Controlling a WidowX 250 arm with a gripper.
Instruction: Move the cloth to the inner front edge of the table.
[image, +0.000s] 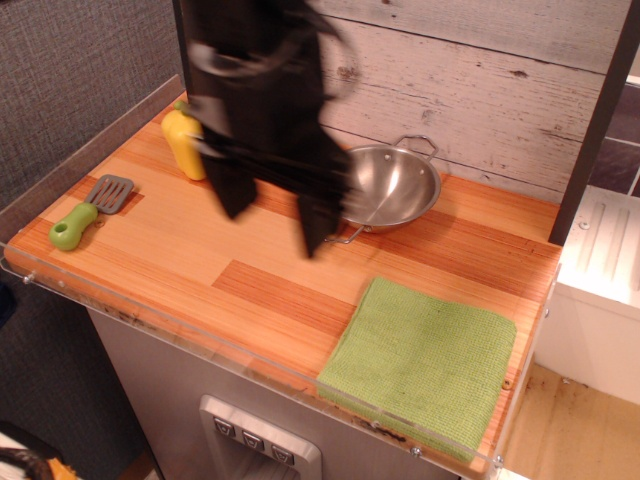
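The lime-green cloth (420, 362) lies flat at the front right corner of the wooden table (200, 270), its front edge against the clear acrylic rim. My gripper (272, 222) is blurred by motion, raised above the middle of the table, well to the left of and behind the cloth. Its two black fingers (316, 226) stand apart and hold nothing.
A steel bowl (392, 186) with wire handles sits at the back, right of my gripper. A yellow pepper (183, 142) stands at the back left, partly hidden by the arm. A green-handled spatula (88, 212) lies at the left edge. A white unit stands right of the table.
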